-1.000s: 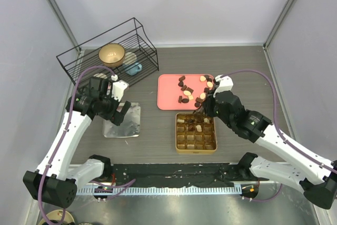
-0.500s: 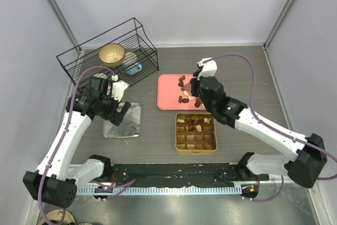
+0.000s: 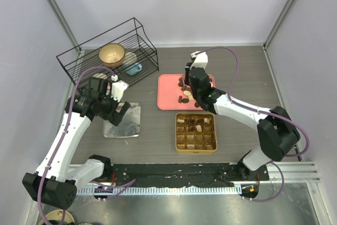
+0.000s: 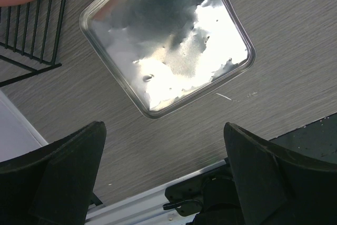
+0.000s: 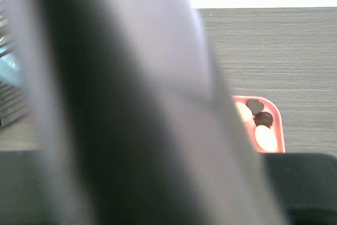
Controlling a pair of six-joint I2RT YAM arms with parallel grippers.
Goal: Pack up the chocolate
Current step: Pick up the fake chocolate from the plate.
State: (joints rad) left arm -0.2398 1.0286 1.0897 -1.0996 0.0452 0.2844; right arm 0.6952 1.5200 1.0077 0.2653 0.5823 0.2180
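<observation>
Left gripper hangs with jaws spread wide, the silver tray lying just ahead of its fingertips. Right gripper is over the pink tray; spread or closed cannot be told, its wrist view mostly blocked by a blur. The chocolate lies scattered on the pink tray beneath and beside the right gripper, more in the gold tin in front of it.

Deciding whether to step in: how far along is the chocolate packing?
Done: a few chocolates sit in the top rows of the gold tin. In hand: right gripper over the pink tray, grip unclear. Left: several pieces on the tray, most cells empty, silver lid off, under the left gripper, fingers wide open.
</observation>
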